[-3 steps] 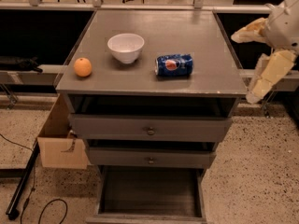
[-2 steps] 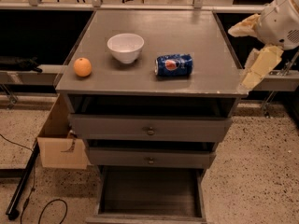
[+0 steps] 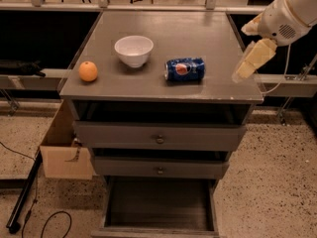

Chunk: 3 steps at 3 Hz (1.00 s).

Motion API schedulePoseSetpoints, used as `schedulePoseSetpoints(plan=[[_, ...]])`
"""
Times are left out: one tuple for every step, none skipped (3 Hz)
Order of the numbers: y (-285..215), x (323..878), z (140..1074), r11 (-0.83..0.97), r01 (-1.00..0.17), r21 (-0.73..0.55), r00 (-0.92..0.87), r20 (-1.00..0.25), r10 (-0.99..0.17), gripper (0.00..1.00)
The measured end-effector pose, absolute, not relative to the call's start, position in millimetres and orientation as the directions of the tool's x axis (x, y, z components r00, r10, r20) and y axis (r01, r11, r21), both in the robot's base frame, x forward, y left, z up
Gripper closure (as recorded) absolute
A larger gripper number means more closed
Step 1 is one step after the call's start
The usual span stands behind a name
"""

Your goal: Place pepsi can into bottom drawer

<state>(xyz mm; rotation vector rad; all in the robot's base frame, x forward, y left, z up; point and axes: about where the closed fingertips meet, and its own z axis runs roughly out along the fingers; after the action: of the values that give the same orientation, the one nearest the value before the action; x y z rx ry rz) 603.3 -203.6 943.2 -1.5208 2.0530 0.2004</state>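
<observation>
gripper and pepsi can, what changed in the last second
The gripper has moved left and slightly up in the picture, toward the right edge of the cabinet top and nearer the pepsi can. It holds nothing. The can, white bowl, orange and open bottom drawer stayed put.

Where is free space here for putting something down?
Free: the grey cabinet top's back strip behind the white round bowl and blue metal Pepsi can, and the open dark bottom drawer. Crowded: the front row from round orange fruit to can; the cream gripper hovers at the right edge.
</observation>
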Motion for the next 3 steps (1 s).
schedulePoseSetpoints(plan=[[-205.4,608.5,939.5,0.373,-0.907,-0.195,-0.222,-0.531,-0.818,0.0],[-209.0,607.5,933.1,0.38,-0.905,-0.193,-0.229,-0.532,-0.815,0.0],[-196.1,620.4,912.9,0.324,-0.94,-0.105,-0.209,-0.574,-0.792,0.0]])
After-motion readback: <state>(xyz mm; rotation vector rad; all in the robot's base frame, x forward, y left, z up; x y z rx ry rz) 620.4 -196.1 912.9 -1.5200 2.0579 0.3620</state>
